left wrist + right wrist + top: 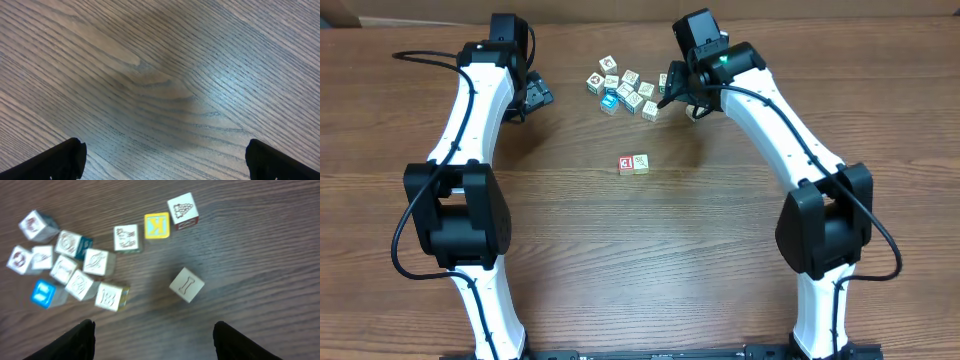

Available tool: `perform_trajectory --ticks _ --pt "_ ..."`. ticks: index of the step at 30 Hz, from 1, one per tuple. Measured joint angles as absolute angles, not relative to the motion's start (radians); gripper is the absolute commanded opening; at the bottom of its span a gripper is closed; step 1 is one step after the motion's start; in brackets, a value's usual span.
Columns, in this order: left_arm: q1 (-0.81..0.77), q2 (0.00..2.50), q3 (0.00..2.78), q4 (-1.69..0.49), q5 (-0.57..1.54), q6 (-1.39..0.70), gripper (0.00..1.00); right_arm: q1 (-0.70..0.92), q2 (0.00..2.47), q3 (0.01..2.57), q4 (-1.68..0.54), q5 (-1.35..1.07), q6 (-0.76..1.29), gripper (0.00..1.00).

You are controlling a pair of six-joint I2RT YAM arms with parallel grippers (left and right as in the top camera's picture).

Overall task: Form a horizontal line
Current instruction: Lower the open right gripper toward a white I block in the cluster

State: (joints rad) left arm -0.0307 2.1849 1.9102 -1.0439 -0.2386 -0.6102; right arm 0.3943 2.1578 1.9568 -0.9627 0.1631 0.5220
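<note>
Wood table (650, 250): right end effector (680, 103) partly hides the cube bunch (631, 78).

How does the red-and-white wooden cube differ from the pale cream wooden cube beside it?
The red-and-white wooden cube shows a red top with a white mark; the pale cream wooden cube has a light top. The red one is the left of the pair, the cream one the right. Both look equal in size.

2-cube row (633, 164) mid table (640, 260); cube bunch (625, 90) behind it, well apart.
</note>
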Motion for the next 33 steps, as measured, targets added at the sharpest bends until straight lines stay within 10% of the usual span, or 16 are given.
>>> perform_trajectory --ticks 6,11,17,33 --pt "-0.031 2.185 1.910 -1.044 -0.238 -0.610 1.00 0.385 2.202 1.956 -0.949 0.208 0.616 1.00" --pt "-0.031 2.185 1.910 -1.044 -0.239 -0.610 1.00 0.367 2.269 1.956 -0.904 0.226 0.682 1.00" --pt "-0.031 2.185 1.910 -1.044 -0.239 -0.610 1.00 0.363 2.346 1.951 -0.891 0.229 0.729 0.75" --pt "-0.031 2.185 1.910 -1.044 -0.239 -0.610 1.00 0.363 2.350 1.946 -0.881 0.233 0.801 0.67"
